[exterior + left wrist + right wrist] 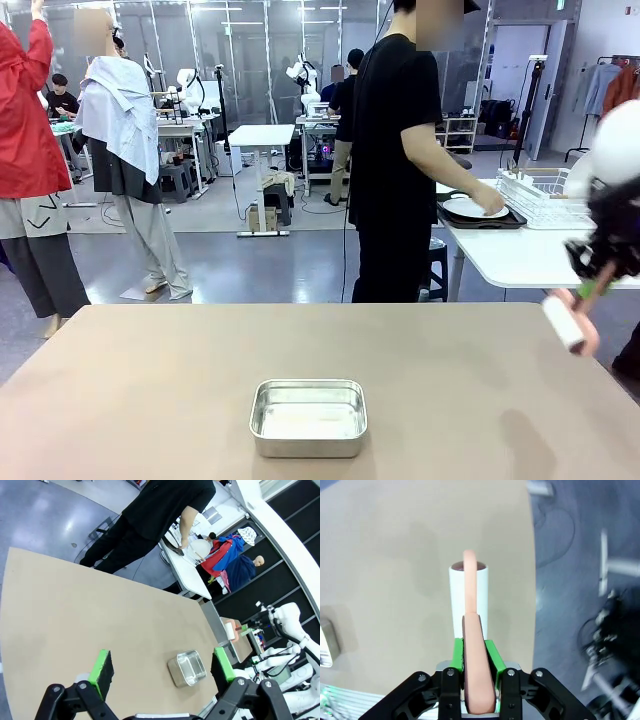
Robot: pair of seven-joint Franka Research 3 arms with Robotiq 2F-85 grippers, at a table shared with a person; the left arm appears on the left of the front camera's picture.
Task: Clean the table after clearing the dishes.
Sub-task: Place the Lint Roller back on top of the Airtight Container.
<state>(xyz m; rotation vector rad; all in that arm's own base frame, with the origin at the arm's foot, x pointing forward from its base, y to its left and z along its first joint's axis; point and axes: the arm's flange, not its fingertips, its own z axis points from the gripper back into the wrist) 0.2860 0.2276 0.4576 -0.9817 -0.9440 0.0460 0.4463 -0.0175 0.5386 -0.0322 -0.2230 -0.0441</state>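
Left claw hangs with jaws wide apart, holding nothing, well away from the steel pan. Right claw is clamped on the pink handle of a lint roller just inside the table's right edge; most of the tabletop lies to its left, so this arm is nearer for wiping. A plate sits on the person's side table.

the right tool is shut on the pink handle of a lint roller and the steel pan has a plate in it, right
Not quite. The steel pan is empty, as the front view shows. The rest stands: the right tool is shut on the lint roller by its pink handle.
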